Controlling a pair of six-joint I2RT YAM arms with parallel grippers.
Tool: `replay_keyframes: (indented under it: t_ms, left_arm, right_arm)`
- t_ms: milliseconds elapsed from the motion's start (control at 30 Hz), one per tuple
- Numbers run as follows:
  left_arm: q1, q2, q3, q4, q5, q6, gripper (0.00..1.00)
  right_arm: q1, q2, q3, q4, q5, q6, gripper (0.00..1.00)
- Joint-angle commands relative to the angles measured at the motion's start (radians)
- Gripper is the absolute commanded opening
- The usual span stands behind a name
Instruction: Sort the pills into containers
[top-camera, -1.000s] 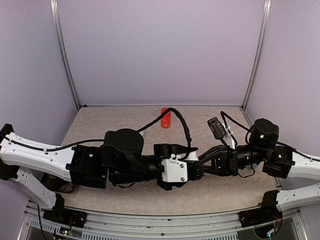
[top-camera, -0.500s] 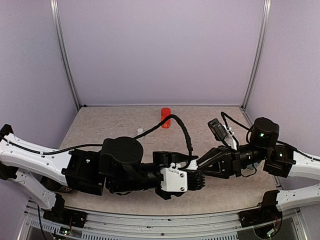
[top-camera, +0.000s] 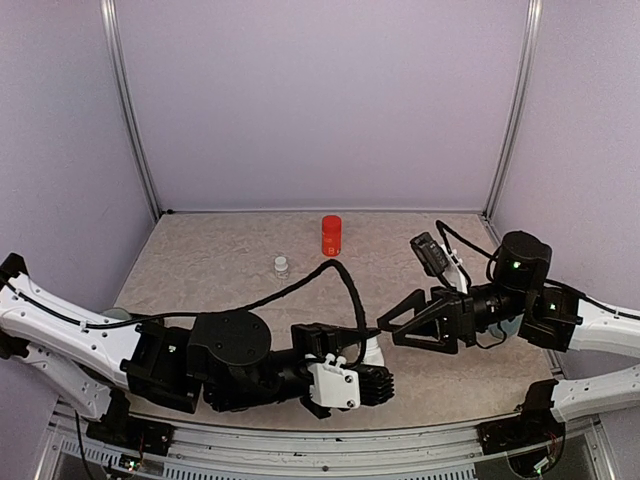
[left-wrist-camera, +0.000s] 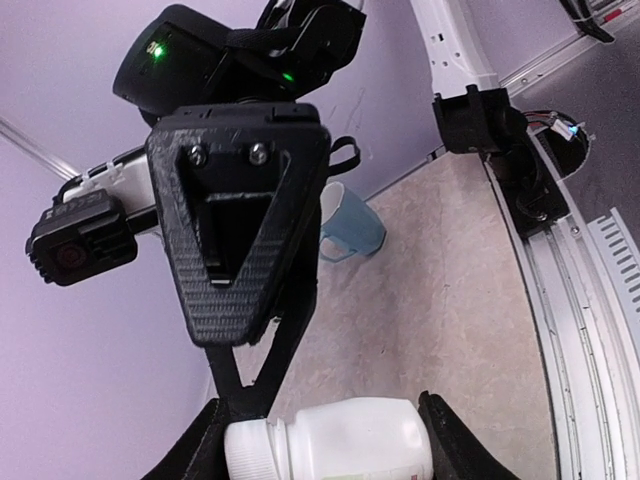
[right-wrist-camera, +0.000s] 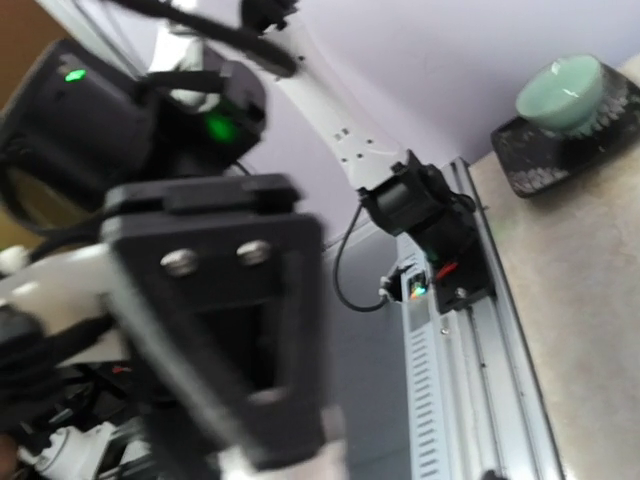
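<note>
Left gripper (left-wrist-camera: 322, 440): clamping a white bottle (left-wrist-camera: 345, 455) lying sideways, lower centre of left wrist view; top view barely showing it. Right gripper (top-camera: 388, 333): jaws standing apart near the cap (left-wrist-camera: 252, 452). Containers: red bottle at the back centre of the table, white bottle in the left gripper

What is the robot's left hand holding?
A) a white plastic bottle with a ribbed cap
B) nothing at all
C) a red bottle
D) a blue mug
A: in the left wrist view the white plastic bottle with a ribbed cap lies gripped between the fingers of the left hand, while the red cylindrical bottle stands by itself, far from that hand.
</note>
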Motion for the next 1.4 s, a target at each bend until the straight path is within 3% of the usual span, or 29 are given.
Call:
replay_keyframes:
  t_ms: [0,400,833,1000,1367]
  left_arm:
    - [-0.003,-0.005,-0.03,0.143,-0.108,0.034,0.0]
    - [0.002,0.002,-0.047,0.238,-0.102,0.016,0.0]
    - [-0.029,0.023,-0.073,0.262,-0.069,0.051,0.0]
    - [-0.029,-0.002,-0.106,0.32,-0.04,0.051,0.0]
    - [-0.029,-0.02,-0.137,0.412,-0.011,0.077,0.0]
  right_arm:
    - [0.001,-0.004,-0.017,0.099,-0.078,0.009,0.68]
    - [0.047,0.093,0.014,0.081,-0.09,-0.065,0.7]
    - [0.056,0.136,0.024,0.233,-0.171,0.0,0.64]
    - [0.055,0.141,0.009,0.314,-0.208,0.052,0.53]
    - [0.078,0.207,-0.047,0.584,-0.314,0.193,0.41]
